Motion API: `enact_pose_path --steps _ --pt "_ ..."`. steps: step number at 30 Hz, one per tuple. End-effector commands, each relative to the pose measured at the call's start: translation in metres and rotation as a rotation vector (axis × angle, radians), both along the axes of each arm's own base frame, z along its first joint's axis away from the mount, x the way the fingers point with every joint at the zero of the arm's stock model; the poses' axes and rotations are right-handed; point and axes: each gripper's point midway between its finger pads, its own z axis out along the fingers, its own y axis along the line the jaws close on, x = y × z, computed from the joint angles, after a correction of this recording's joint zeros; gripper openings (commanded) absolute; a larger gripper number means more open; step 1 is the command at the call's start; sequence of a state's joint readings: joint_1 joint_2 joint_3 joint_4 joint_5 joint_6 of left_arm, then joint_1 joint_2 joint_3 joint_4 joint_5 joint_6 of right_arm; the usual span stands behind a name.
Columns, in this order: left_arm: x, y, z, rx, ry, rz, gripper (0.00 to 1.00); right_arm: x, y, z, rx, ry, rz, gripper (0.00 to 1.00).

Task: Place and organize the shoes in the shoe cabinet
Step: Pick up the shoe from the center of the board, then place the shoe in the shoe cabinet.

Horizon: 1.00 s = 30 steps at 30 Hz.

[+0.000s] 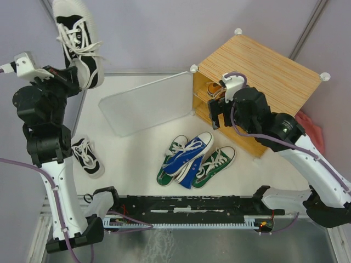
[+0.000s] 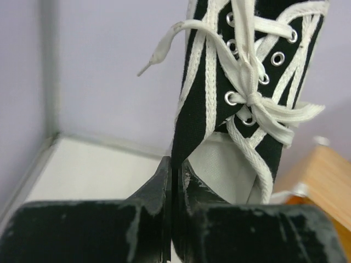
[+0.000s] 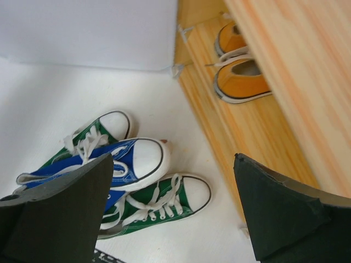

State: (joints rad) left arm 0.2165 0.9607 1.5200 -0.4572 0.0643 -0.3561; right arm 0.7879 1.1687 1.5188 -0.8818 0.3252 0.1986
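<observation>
White worktop [image 1: 137, 164] carries the shoe cabinet [image 1: 263, 76] at far right, before whose shelf with orange shoes [image 3: 241, 82] the right hand [image 1: 215, 112] hangs wide open and empty, while the left hand [image 2: 173, 164], clamped shut, pinches a black shoe [image 1: 79, 38] that stands up above it at far left.

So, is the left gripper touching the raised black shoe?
Touching. The left wrist view shows the left gripper shut on the canvas edge of the raised black shoe, the fabric pinched between its jaws with no gap.
</observation>
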Motion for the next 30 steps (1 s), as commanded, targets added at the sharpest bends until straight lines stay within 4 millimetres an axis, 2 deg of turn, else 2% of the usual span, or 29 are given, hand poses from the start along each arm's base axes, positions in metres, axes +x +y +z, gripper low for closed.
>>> enact_pose_path --steps 1,4,7,11,14,15,17,19,20,21,24,30 --pt "-0.036 -0.1 0.074 0.035 -0.252 -0.551 0.03 -0.004 -0.054 0.07 0.03 -0.188 -0.171 0.98" --pt "-0.059 -0.136 0.071 0.007 -0.271 -0.762 0.03 -0.017 -0.08 0.1 0.085 -0.257 -0.235 0.99" --pt "-0.071 -0.144 0.053 0.009 -0.255 -0.789 0.03 -0.03 -0.103 0.124 0.141 -0.32 -0.292 0.98" --pt "-0.061 -0.157 0.021 -0.036 -0.18 -0.852 0.03 -0.037 -0.114 0.146 0.169 -0.354 -0.313 0.98" --pt "-0.043 -0.179 0.003 -0.014 -0.129 -0.88 0.03 -0.037 -0.114 0.161 0.186 -0.366 -0.31 0.98" --pt "-0.033 -0.19 -0.006 0.008 -0.091 -0.877 0.03 -0.036 -0.112 0.164 0.192 -0.368 -0.309 0.98" --pt "-0.02 -0.226 -0.021 0.057 -0.016 -0.918 0.03 -0.035 -0.109 0.169 0.201 -0.371 -0.305 0.98" --pt "-0.019 -0.267 -0.039 0.098 0.048 -1.0 0.03 -0.034 -0.11 0.172 0.202 -0.376 -0.311 0.98" --pt "-0.025 -0.291 -0.048 0.12 0.065 -1.044 0.03 -0.034 -0.111 0.174 0.202 -0.381 -0.316 0.98" --pt "-0.029 -0.302 -0.055 0.134 0.075 -1.056 0.03 -0.034 -0.114 0.175 0.198 -0.385 -0.325 0.98" --pt "-0.037 -0.314 -0.071 0.125 0.094 -1.073 0.03 -0.038 -0.124 0.18 0.19 -0.404 -0.355 0.98" --pt "-0.068 -0.313 -0.119 0.088 0.208 -1.108 0.03 -0.042 -0.143 0.188 0.171 -0.441 -0.418 0.98"
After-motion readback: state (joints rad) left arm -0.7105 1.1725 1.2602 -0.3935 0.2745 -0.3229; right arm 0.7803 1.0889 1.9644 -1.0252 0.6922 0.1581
